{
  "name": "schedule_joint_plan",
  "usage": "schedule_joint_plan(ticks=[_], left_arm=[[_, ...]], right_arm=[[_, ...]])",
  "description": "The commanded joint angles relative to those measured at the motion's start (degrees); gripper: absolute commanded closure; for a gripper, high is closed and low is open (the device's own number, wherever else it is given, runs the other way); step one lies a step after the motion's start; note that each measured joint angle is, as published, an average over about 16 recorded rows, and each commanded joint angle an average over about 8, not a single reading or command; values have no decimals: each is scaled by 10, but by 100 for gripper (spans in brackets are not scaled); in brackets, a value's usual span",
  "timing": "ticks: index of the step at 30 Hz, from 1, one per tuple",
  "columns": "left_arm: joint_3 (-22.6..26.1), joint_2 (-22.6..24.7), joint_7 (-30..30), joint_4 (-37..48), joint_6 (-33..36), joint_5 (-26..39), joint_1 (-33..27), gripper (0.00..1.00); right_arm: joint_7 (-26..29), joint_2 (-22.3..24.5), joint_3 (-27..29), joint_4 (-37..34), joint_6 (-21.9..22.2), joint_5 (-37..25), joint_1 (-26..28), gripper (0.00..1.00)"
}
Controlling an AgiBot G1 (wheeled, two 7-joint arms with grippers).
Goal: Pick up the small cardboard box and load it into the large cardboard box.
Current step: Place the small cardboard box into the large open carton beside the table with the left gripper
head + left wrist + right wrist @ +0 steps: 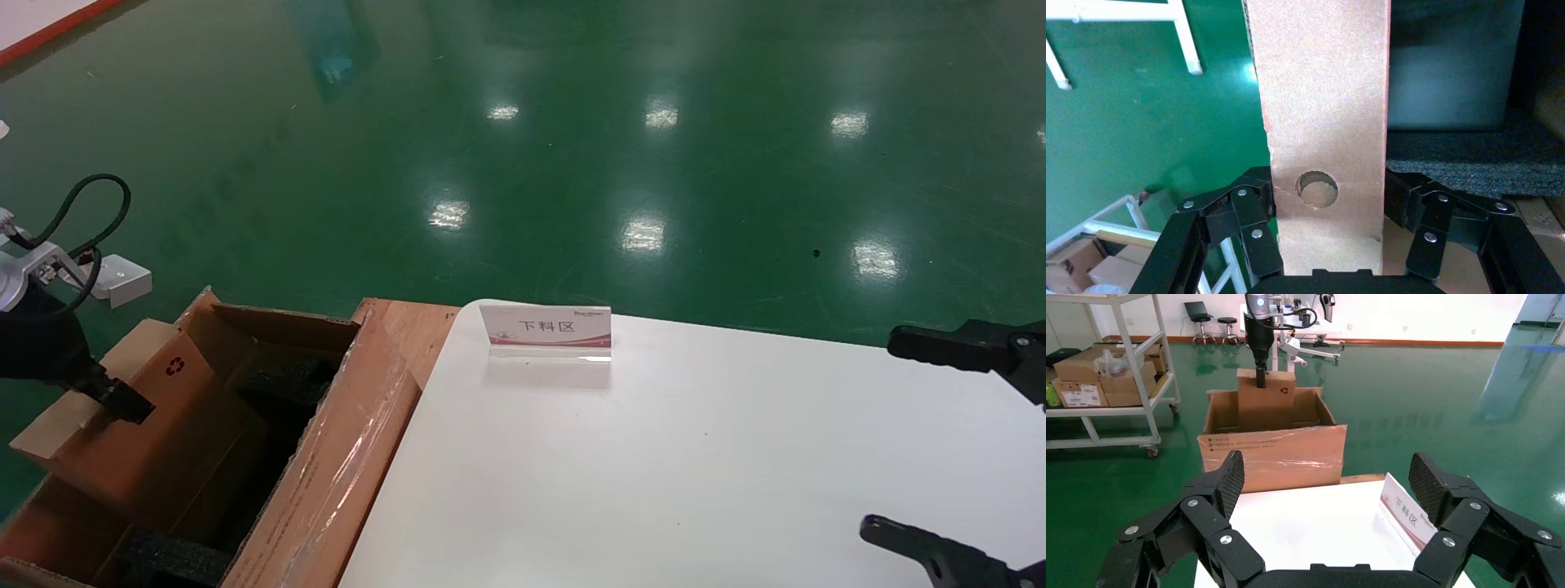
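Left hand [1327, 245] is clamped on the narrow edge of the small cardboard box [135, 408], holding it upright and partly lowered into the large cardboard box [327, 457], above the black foam inserts [282, 384]. Loading looks well underway; the next move likely calls for easing the box straight down between the foam pieces before letting go. Right hand [1327, 502] idles over the white desk [695, 457], fingers spread apart, near the sign stand [546, 331].
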Motion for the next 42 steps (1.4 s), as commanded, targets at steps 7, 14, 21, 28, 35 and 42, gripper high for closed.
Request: schedule_joint_plan(ticks=[7,14,21,28,35,42], left_arm=[[0,4,-11,-1,-25,5,20,100],[-1,8,-17,2,-44,8,40,100],[4,4,-25,4,-54,11,63,100],[7,1,-30,8,-59,11,78,98],[6,1,-30,14,-63,11,88,18],[6,1,-30,14,-62,11,87,0]], right_arm=[[0,0,0,0,0,0,0,0],[0,0,0,0,0,0,0,0],[0,0,-1,0,0,0,0,0],[0,0,-1,0,0,1,0,0],[-1,0,-1,0,1,1,0,0],[-1,0,-1,0,1,1,0,0]])
